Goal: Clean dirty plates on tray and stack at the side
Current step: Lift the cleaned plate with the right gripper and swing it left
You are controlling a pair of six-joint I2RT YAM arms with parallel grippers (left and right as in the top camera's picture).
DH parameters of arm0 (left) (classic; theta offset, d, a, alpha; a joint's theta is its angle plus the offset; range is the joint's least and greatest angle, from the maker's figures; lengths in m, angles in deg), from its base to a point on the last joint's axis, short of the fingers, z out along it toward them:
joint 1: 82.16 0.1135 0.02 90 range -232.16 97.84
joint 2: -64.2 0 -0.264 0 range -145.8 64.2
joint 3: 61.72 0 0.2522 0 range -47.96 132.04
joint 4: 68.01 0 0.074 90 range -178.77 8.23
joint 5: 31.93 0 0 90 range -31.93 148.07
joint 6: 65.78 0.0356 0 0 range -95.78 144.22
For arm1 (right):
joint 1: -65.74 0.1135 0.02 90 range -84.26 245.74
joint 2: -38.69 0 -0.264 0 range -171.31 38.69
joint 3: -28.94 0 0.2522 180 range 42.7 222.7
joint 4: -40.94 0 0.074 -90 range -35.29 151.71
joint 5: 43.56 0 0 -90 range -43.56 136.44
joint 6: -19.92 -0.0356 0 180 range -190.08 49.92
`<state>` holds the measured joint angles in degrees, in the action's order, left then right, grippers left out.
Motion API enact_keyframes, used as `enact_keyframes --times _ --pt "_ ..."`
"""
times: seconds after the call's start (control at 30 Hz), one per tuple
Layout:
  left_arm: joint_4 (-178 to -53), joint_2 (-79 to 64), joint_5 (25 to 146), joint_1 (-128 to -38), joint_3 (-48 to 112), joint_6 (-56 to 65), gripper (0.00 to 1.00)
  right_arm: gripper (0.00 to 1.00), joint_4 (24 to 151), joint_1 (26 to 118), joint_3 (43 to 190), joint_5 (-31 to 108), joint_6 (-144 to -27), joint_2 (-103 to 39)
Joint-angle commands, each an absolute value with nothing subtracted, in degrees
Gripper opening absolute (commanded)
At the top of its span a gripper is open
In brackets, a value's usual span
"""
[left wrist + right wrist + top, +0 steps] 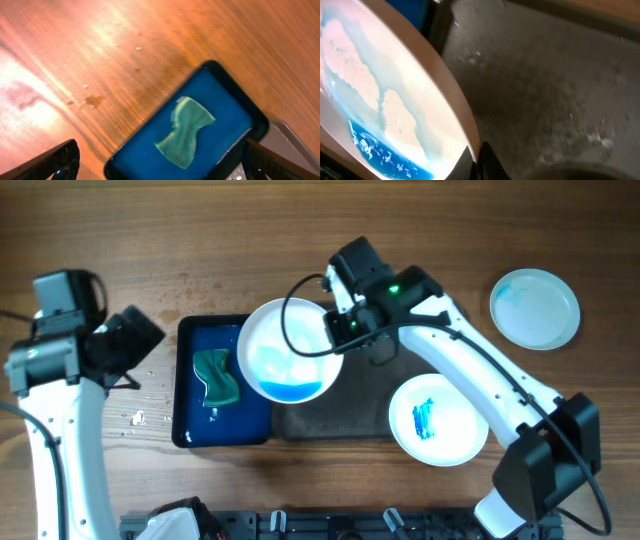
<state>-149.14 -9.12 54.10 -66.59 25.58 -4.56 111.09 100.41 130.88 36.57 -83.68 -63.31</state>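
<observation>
Plate [285, 345] is held tilted over the blue tray's [183, 395] right edge, rim clamped by the right gripper [336, 330]; the left gripper's [130, 345] fingers are spread apart. Pooled blue liquid [292, 391] could be spilled onto the grey mat [340, 415] if tipped further.

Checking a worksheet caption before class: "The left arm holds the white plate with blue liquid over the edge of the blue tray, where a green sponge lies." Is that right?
One slip: the right arm's fingers, not the left arm's, hold the white plate, as the overhead view shows. The rest stands: it is over the blue tray edge, and the green sponge lies there.
</observation>
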Motion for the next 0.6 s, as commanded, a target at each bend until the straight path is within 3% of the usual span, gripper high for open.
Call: enact_keyframes --times 0.0,0.57 --pt "-150.5 -8.55 58.43 -60.91 26.04 -5.19 1.0 0.04 108.51 103.06 135.45 38.47 -84.25 -64.07" --pt "-152.09 -8.55 59.72 -58.2 26.04 -5.19 1.0 0.05 105.05 115.17 145.2 58.14 -83.51 -73.56"
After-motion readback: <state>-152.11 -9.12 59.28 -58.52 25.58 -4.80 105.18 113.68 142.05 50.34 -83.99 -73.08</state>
